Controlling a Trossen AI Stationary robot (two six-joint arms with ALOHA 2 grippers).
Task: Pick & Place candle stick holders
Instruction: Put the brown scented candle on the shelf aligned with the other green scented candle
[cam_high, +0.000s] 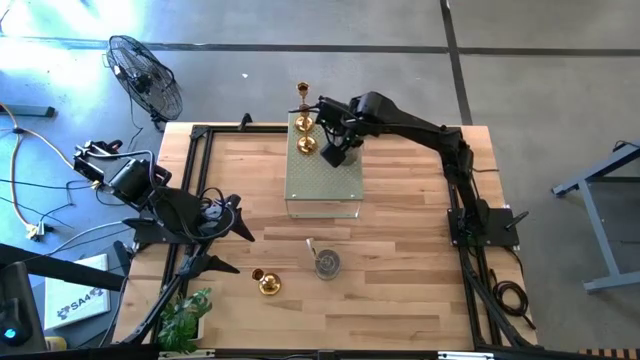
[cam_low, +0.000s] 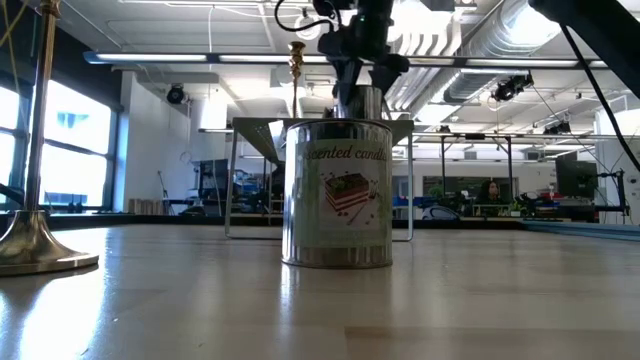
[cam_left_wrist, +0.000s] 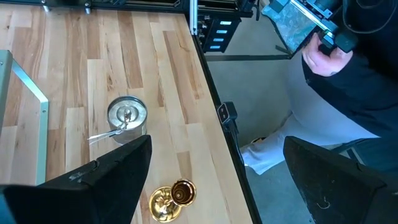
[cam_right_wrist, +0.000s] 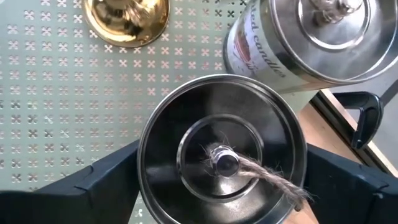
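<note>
Jaws apart around a silver holder (cam_right_wrist: 222, 163) atop the green box (cam_high: 322, 175), upper centre, our right gripper (cam_high: 335, 150) seems mid-release; next we lift clear.

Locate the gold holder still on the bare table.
In the high view the gold holder stands near the table's front edge, left of centre, beside the silver candle tin and just ahead of the left gripper.
</note>
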